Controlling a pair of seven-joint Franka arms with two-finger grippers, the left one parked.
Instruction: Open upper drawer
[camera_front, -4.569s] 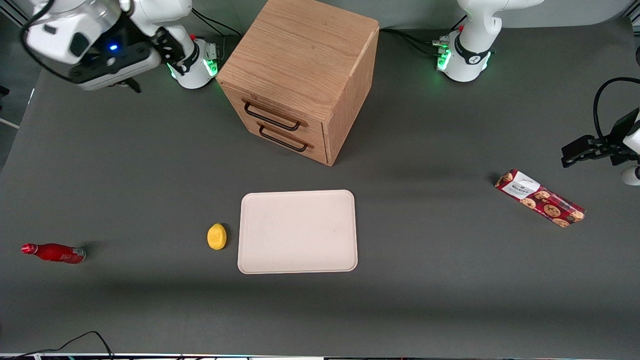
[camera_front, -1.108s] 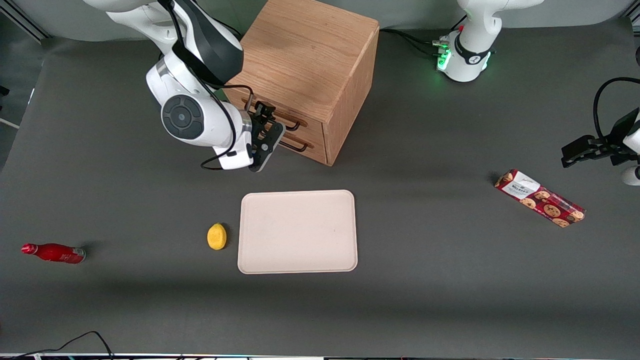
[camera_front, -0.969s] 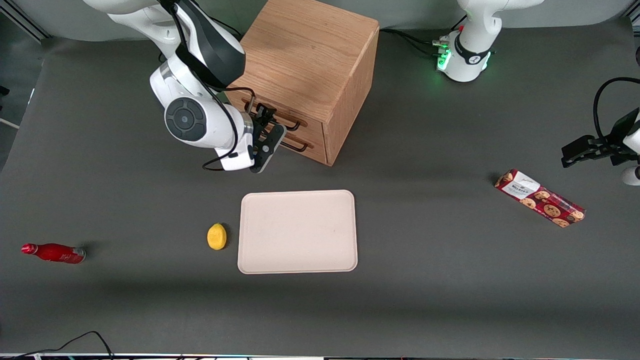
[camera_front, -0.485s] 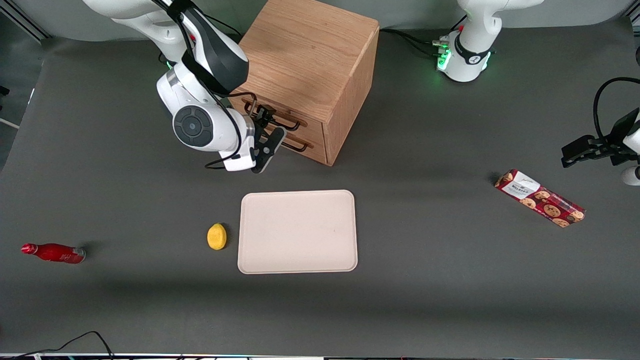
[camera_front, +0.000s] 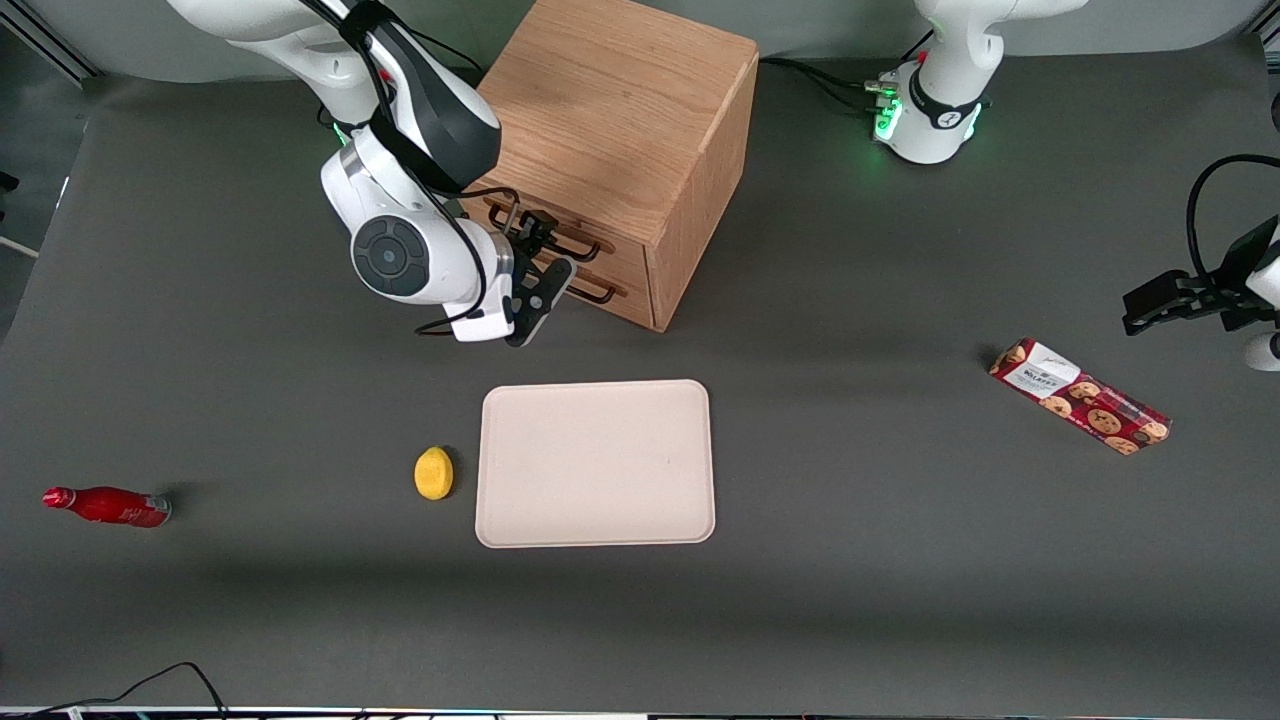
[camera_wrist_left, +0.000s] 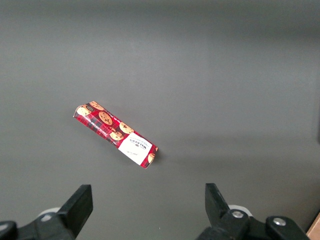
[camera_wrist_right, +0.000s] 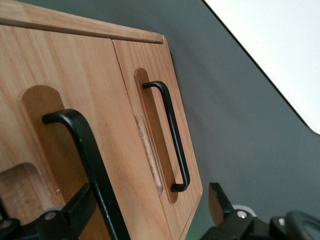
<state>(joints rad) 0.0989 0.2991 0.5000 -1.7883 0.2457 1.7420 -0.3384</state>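
The upper drawer (camera_wrist_right: 70, 70) is sitting fully shut, its front flush with the lower drawer (camera_wrist_right: 145, 60) in the oak cabinet (camera_front: 600, 100). The cabinet is standing far from the front camera, toward the working arm's end of the table. Nothing has been pulled out yet, so the opening itself is all ahead of you.

What you are getting right is the approach. The gripper (camera_front: 548, 250) is hanging directly in front of the upper drawer, at the height of its handle (camera_wrist_right: 85, 145). In the wrist view the gripper (camera_wrist_right: 150, 192) is showing its fingers spread wide. The black bar is running down between them, just beside one finger (camera_wrist_right: 80, 205) and well apart from the other. I cannot tell whether that nearer finger is touching the bar. The lower handle (camera_wrist_right: 172, 135) is lying clear of the gripper, so you are lining up on the correct bar.

So you are sitting at the end of the reach — the squeeze on the bar and the whole pull are remaining. Judging by the cabinet's skew, the pull will need to follow the drawer's own slide line, not run square to the table edge.

The tray (camera_front: 595, 465) is lying nearer the camera than the cabinet — probably clear of the drawer's travel.
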